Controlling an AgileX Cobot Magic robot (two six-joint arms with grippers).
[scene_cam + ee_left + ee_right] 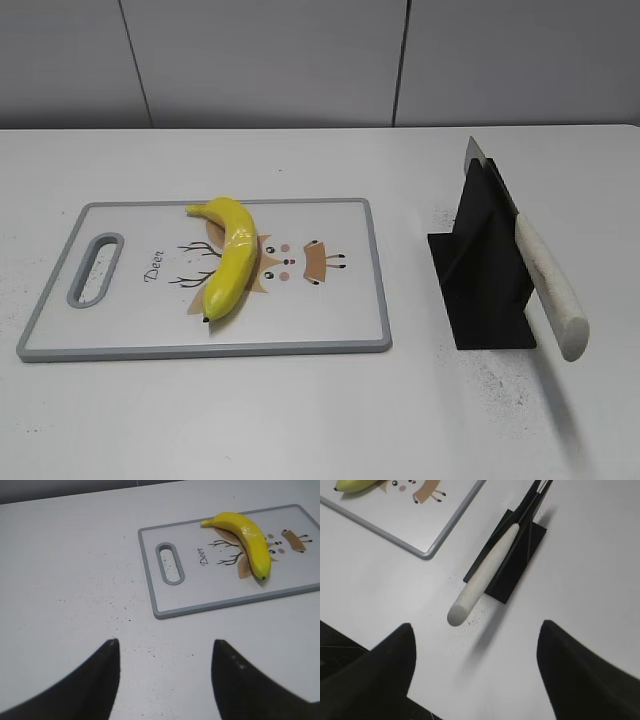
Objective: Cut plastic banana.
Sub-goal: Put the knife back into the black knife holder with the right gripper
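The yellow plastic banana point(230, 257) lies whole on a white cutting board point(120, 325) with a grey rim and a deer drawing. It also shows in the left wrist view point(247, 535) and partly in the right wrist view point(355, 485). A knife with a white handle point(550, 280) rests in a black stand point(480, 270) to the right of the board; the handle shows in the right wrist view point(485, 575). My left gripper point(165, 642) is open and empty over bare table, near the board's handle end. My right gripper point(477, 627) is open and empty, just short of the knife handle's end.
The board point(225, 605) has a grey oval handle hole point(170, 562) at its left end. The white table point(300, 420) carries small dark specks. A grey wall runs behind the table. Neither arm shows in the exterior view.
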